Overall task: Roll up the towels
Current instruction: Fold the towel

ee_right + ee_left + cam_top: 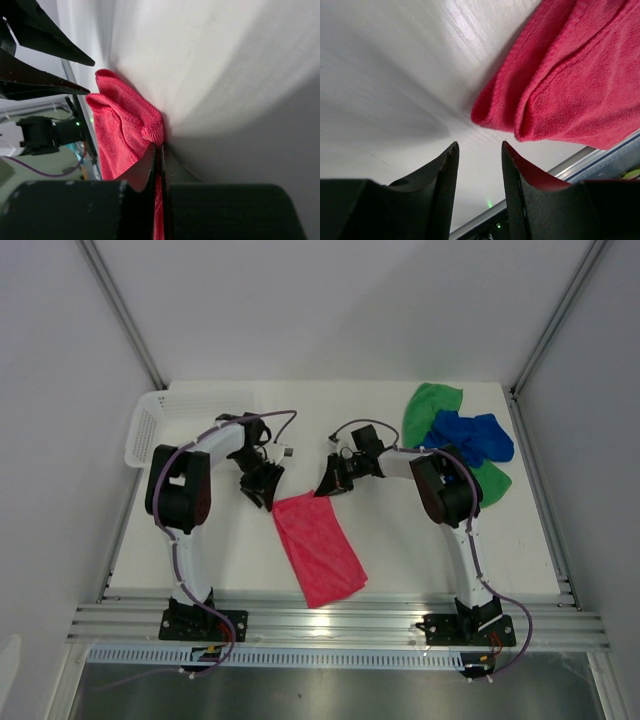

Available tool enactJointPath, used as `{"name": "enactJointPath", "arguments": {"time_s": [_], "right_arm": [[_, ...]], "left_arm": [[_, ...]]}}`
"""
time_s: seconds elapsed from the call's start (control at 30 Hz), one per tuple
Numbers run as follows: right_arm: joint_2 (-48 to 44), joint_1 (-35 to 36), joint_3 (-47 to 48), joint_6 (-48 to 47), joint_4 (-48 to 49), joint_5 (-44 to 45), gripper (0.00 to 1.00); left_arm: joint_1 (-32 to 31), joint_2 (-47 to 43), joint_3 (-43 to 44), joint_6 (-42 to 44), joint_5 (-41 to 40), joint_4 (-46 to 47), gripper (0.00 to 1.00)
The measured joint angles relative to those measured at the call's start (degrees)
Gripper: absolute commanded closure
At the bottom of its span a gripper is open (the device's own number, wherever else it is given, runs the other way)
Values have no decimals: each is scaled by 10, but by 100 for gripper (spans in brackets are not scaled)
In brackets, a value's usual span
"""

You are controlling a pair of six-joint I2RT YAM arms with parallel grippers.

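The pink-red towel [320, 550] lies flat in the middle of the table, its far edge bunched up between the two grippers. My right gripper [159, 146] is shut on the towel's far right corner [150, 131], with pink fabric pinched between its jaws. My left gripper [479, 145] stands open just beside the towel's far left corner [495, 112], with only bare table between its fingers. From above, the left gripper [262, 495] and the right gripper [328, 485] sit low at that far edge. The blue towel [472, 435] lies crumpled on the green towel [430, 405] at the far right.
A white mesh basket [150, 425] stands at the far left edge of the table, behind the left arm. The metal rail [340, 625] runs along the near edge. Grey walls close in the table on both sides.
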Motion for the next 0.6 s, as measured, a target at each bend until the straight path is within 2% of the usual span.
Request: {"name": "enactJointPath", "arguments": {"time_s": [0.17,0.37,0.47,0.5,0.6], "right_arm": [[-41,-39,-92,70,70,3,100],[-91,-92,-159,81,81,39,100],[-112,-94,-182,78,81,57,77],[-118,-94,-189,76,80,59,63],[-139,-96,-192,58,65,63,56]], "left_arm": [[-2,0,47,9,-12,-9,57],[-42,0,143,28,-17,-3,62],[-82,2,155,40,-14,9,62],[-92,4,155,42,-10,11,62],[-124,22,158,47,0,19,63]]}}
